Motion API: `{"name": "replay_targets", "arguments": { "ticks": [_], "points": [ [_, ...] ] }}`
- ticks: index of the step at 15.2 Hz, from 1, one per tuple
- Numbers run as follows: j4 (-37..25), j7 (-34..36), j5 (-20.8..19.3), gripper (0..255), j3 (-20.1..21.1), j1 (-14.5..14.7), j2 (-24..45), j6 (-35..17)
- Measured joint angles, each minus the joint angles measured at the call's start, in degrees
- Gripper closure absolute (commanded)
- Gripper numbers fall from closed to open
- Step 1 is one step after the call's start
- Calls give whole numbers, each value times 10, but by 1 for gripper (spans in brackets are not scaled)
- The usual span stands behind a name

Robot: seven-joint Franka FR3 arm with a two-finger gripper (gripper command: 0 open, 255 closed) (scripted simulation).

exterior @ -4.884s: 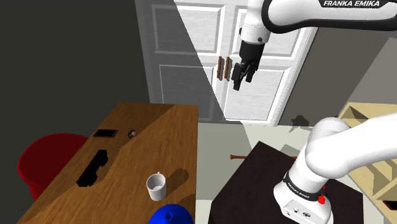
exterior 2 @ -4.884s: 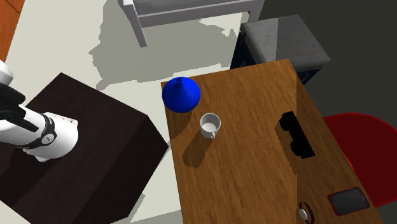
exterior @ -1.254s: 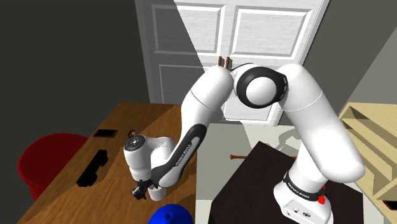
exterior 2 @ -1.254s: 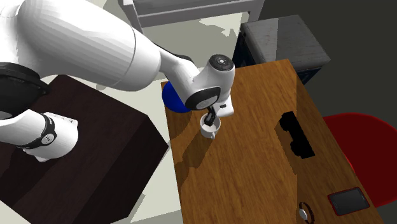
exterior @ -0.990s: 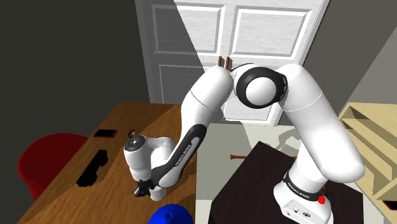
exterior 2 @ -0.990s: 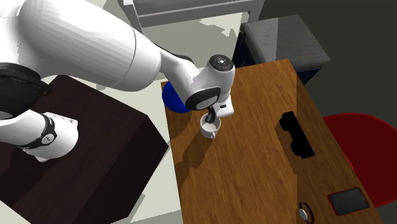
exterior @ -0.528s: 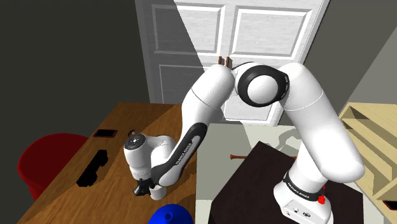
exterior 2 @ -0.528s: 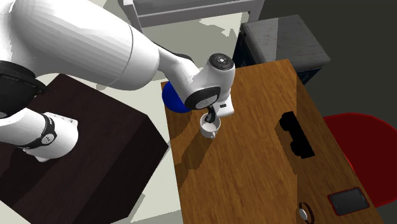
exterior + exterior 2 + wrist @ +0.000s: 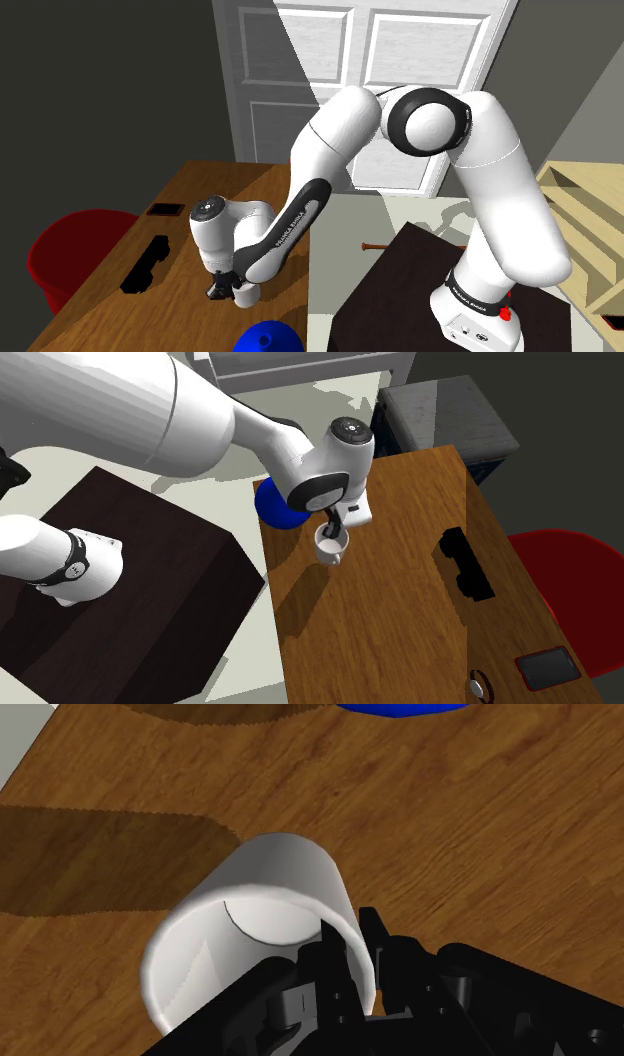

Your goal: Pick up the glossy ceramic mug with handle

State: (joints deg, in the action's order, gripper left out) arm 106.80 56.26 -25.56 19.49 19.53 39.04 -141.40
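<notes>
A plain white mug (image 9: 330,548) sits over the near end of the wooden table (image 9: 400,632), close to its edge. My black gripper (image 9: 333,531) comes down on it from above and is shut on its rim. In the wrist view one finger is inside the mug (image 9: 255,899) and the other outside, clasping the wall at the gripper (image 9: 350,944). The mug looks tilted in the grip; its handle shows in the second exterior view. In the shoulder view the gripper (image 9: 222,289) is low over the table, with the forearm covering most of the mug.
A blue dome-shaped thing (image 9: 278,507) stands right beside the mug at the table's corner. A black block (image 9: 465,564), a dark tablet (image 9: 547,669) and a small round thing (image 9: 481,685) lie farther along. A red seat (image 9: 570,582) is beyond the table. The dark stand (image 9: 130,602) is alongside.
The arm's elbow and wrist have risen and swung a little, and the hand with the mug has come up slightly. The fingers have stayed shut on the rim.
</notes>
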Motion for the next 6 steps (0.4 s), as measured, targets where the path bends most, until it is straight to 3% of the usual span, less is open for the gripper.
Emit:
{"name": "replay_targets", "arguments": {
  "ticks": [6],
  "points": [
    [7, -12, 16, 255, 14, -11, -33, 25]
  ]
}}
